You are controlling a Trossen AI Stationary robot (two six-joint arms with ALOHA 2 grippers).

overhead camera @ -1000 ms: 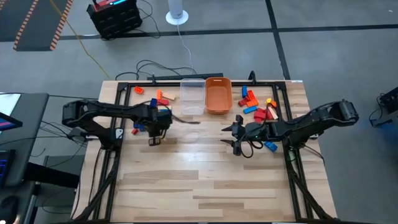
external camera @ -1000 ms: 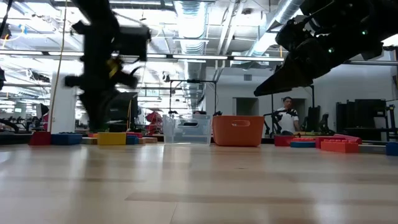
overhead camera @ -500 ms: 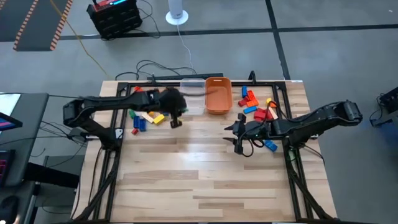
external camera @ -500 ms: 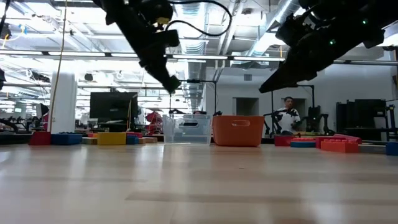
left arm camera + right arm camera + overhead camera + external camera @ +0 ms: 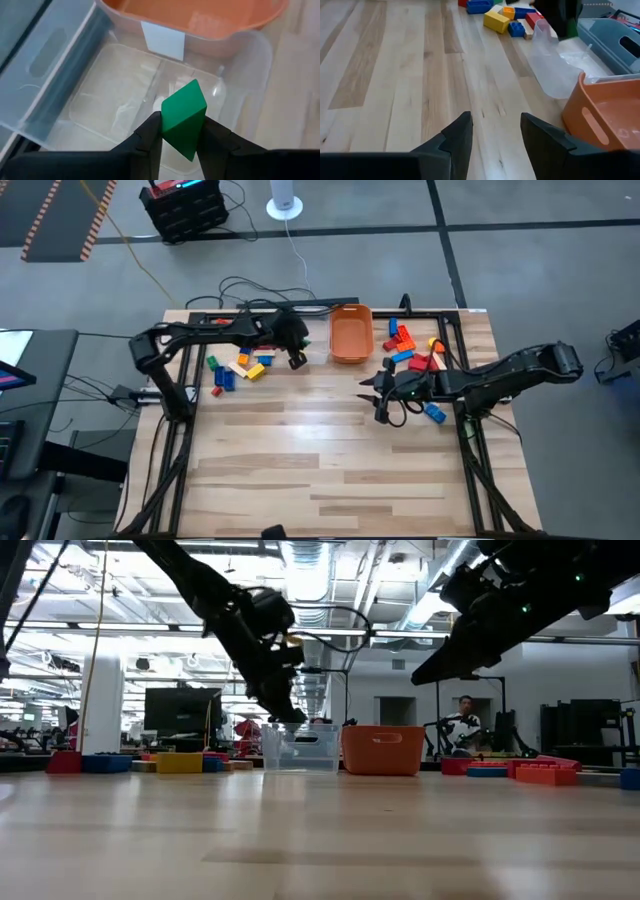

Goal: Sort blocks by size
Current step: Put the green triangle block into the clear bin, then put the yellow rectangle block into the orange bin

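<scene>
I hold a green block over the clear tub.

My left gripper [image 5: 179,131] pinches the green block [image 5: 183,116] between its fingers, right above the clear tub [image 5: 90,95] by the orange tub [image 5: 200,20]. My right gripper [image 5: 492,132] hangs over bare table [image 5: 395,75], fingers spread. More blocks [image 5: 238,366] lie to the left of my left fingers.

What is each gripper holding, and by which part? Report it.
The left gripper holds a green block over the clear tub, its jaws pinching the block's lower side faces. The right gripper holds nothing; its jaws stand apart above bare table.
</scene>
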